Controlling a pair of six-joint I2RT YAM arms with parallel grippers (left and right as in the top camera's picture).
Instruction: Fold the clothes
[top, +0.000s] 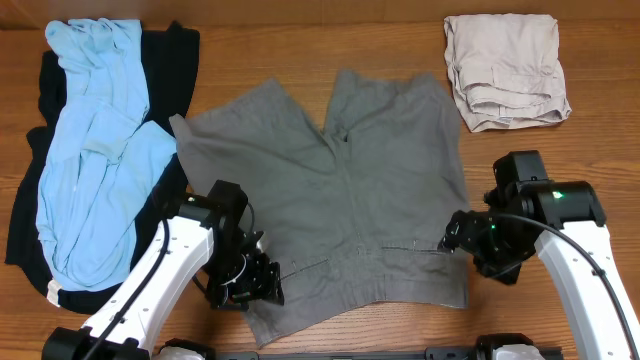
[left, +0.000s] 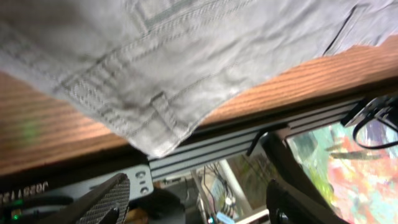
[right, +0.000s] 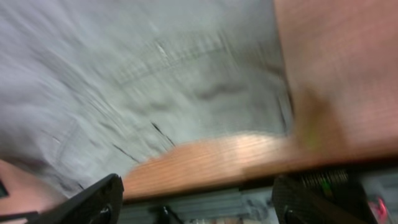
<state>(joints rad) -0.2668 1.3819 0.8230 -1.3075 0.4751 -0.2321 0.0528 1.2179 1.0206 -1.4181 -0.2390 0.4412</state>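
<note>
The grey shorts (top: 340, 190) lie spread flat at the table's middle, waistband toward the front edge. My left gripper (top: 258, 288) is open and empty by the waistband's front left corner. In the left wrist view, that corner (left: 155, 121) hangs at the table edge above the open fingers (left: 199, 205). My right gripper (top: 456, 236) is open and empty at the shorts' right edge near the waistband. The right wrist view is blurred; it shows grey cloth (right: 137, 93) and bare wood above the open fingers (right: 199, 205). A light blue garment (top: 95, 150) lies on a black garment (top: 170, 60) at the left.
A folded beige garment (top: 505, 70) sits at the back right. The wooden table's (top: 570, 160) front edge with a metal rail (left: 249, 134) runs in front of both grippers.
</note>
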